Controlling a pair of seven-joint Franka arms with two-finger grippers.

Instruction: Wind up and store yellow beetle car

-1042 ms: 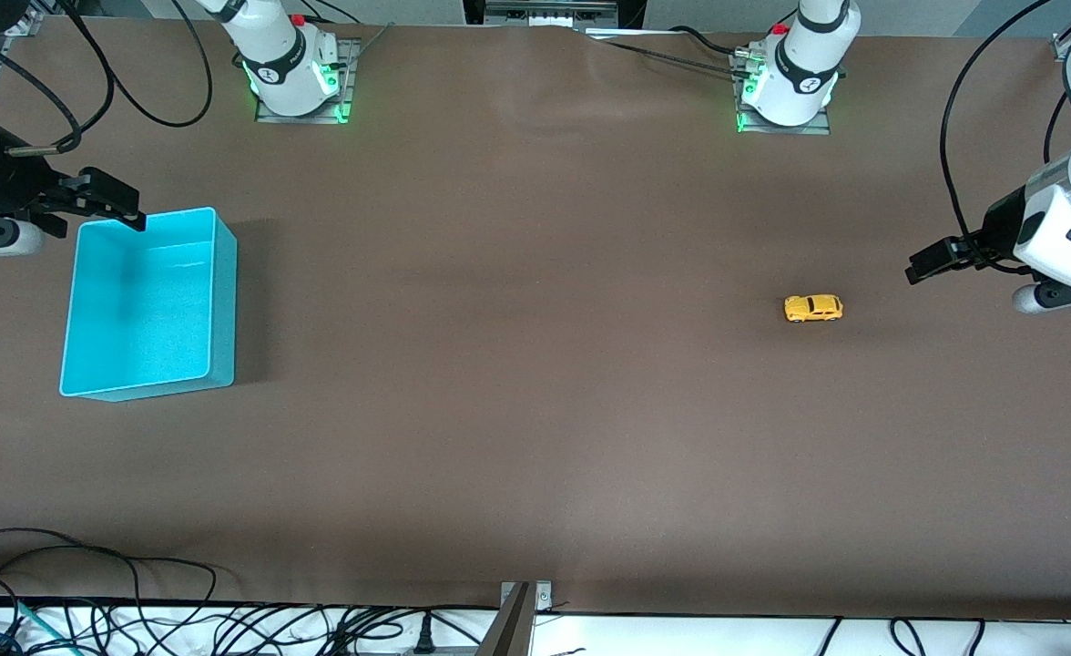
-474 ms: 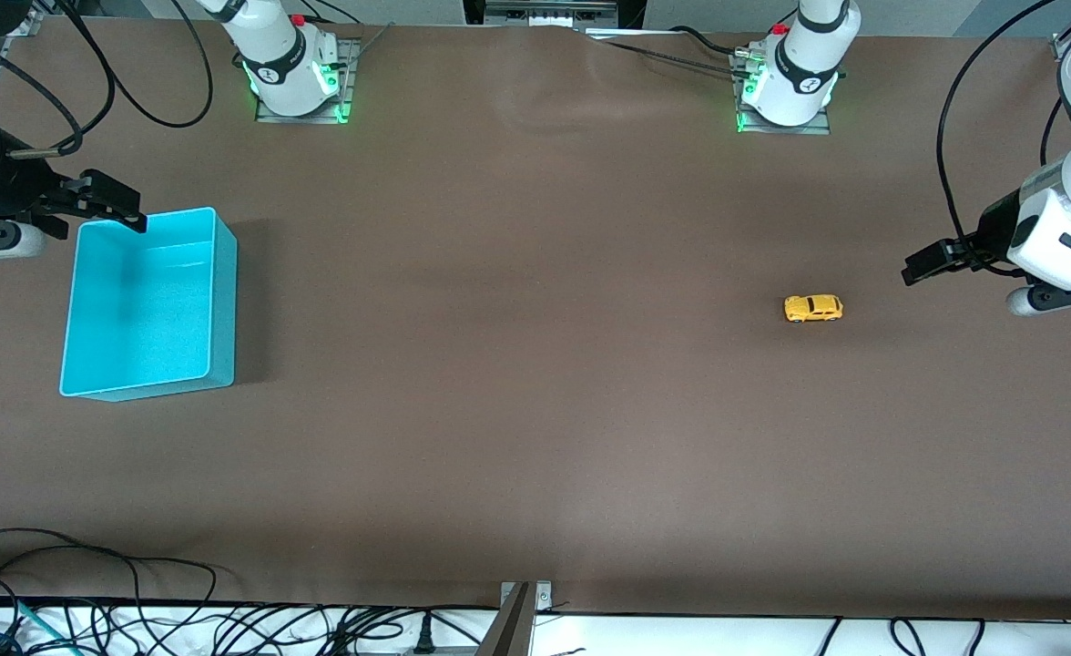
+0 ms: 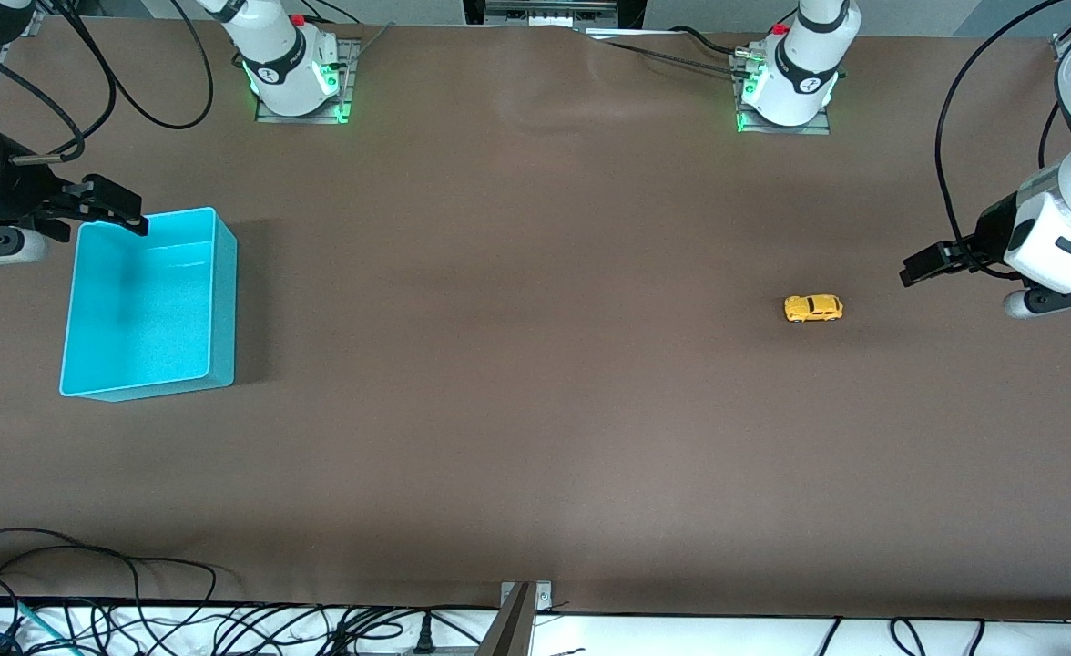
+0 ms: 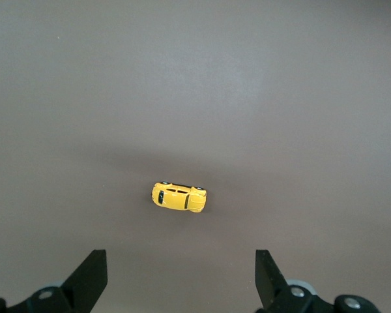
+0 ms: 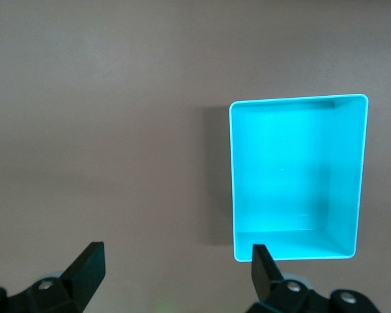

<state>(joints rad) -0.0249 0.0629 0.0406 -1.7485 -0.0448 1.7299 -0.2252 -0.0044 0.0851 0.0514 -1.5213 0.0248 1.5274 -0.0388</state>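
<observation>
My left gripper [image 3: 920, 267] hangs in the air over the brown table [image 3: 535, 437] at the left arm's end, fingers [image 4: 91, 277] spread wide apart, holding nothing. The yellow beetle car [image 3: 813, 308] sits on its wheels on the table ahead of those fingers, clear of them, untouched. My right gripper [image 3: 112, 208] hangs at the right arm's end, fingers [image 5: 88, 261] likewise apart and empty, over the table at the rim of the cyan bin [image 3: 223, 301]. The car lies well apart from it.
</observation>
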